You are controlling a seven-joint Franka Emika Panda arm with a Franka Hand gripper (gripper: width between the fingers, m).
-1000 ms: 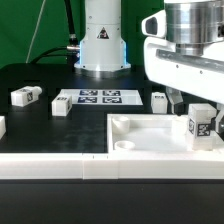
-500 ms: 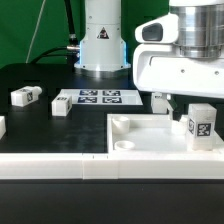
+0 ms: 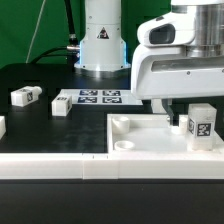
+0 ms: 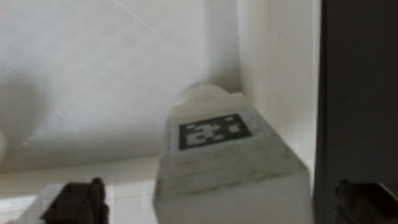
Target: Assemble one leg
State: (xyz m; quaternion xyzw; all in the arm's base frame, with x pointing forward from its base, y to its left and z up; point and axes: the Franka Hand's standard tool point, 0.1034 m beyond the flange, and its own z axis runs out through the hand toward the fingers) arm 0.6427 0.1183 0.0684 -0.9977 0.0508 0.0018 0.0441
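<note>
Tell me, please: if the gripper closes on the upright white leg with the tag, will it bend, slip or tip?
The leg looks like a solid plastic block, so probably stiff, not floppy. It stands upright on a narrow end, so a sideways nudge could tip it. Its flat smooth sides may be slightly slippery.

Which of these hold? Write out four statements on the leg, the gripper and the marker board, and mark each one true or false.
1. The leg stands upright on the white panel. True.
2. The gripper is shut on the leg. False: its fingers stand apart, one on each side of the leg.
3. The marker board lies on the panel. False: it lies on the black table, apart from the panel.
4. A small white block lies to the exterior view's left of the marker board. True.
</note>
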